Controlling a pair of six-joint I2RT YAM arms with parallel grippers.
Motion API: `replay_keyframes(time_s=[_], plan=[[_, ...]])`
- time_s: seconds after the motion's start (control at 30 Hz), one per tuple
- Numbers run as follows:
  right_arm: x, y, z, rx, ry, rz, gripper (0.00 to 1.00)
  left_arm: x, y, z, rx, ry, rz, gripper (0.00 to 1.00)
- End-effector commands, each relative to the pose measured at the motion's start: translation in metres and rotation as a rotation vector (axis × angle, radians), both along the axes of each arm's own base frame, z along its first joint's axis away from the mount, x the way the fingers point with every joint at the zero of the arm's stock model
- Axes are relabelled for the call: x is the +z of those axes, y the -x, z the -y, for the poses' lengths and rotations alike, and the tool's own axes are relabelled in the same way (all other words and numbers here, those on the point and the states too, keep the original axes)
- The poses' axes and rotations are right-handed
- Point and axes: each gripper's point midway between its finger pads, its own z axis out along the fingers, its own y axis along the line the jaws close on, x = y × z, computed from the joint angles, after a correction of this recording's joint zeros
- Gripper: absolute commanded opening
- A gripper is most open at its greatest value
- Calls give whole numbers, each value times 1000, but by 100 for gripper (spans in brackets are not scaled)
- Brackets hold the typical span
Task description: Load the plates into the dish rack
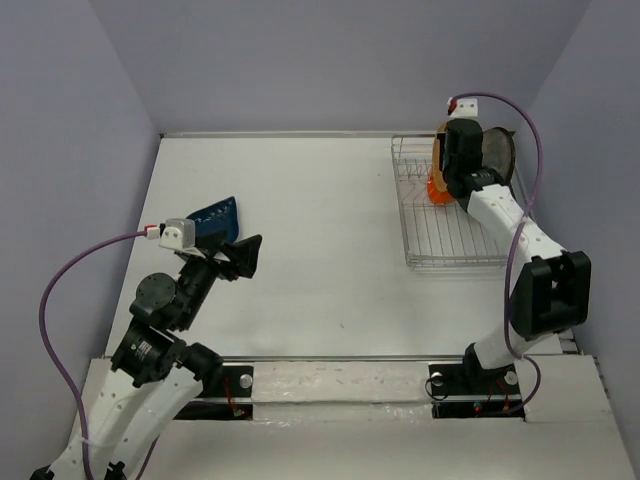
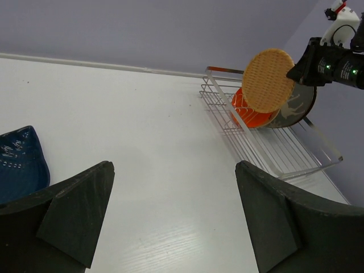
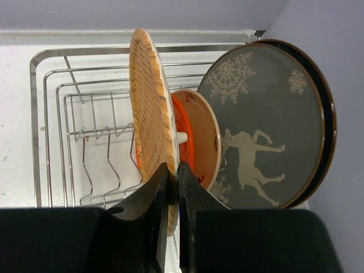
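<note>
Our right jaws are shut tight on the rim of the tan waffle plate (image 3: 149,108). We hold it up on its edge over the dish rack (image 3: 35,114), at the far right of the worktop (image 1: 320,260). Just beside it, the orange plate (image 3: 187,149) stands in the rack, and next comes the grey deer plate (image 3: 261,131) (a bigger dark plate (image 3: 325,102) stands right behind that one). Our left jaws are wide open with nothing in them, high over the left side of the worktop. The blue leaf plate (image 2: 20,165) lies flat there, well apart from the rack
</note>
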Motion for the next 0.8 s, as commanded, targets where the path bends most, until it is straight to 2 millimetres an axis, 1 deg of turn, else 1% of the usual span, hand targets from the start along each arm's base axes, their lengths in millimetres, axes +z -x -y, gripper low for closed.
replay_keyframes(time_s=[0.0,0.1,0.13,0.27,0.3,0.4,0.47,0.53,0.57,0.6,0.67,0.77], plan=[[81,7,7,-45,-52,238,7,6,-3,4,-16,-5,35,99],[89,10,5,-27,-61,256,7,6,-3,5,-17,-2,34,99],[89,10,5,-24,-63,255,7,7,-2,5,-19,-3,36,99],[68,8,1,-15,-76,216,7,5,-3,5,-19,-5,32,99],[58,7,0,-15,-76,197,7,5,-3,6,-19,-6,30,99],[40,5,-2,-11,-91,167,7,4,-4,5,-17,-9,27,99],[31,4,-5,-1,-99,153,7,4,-4,6,-17,-9,27,99],[18,1,-8,10,-99,126,7,5,-4,6,-19,-8,30,99],[16,1,-9,14,-100,122,7,5,-4,6,-19,-9,30,99],[8,0,-11,10,-126,113,7,5,-4,5,-17,-8,30,99],[2,0,-14,22,-137,101,7,4,-4,6,-19,-10,29,99],[-14,1,-18,33,-159,72,7,4,-4,6,-19,-9,28,99]])
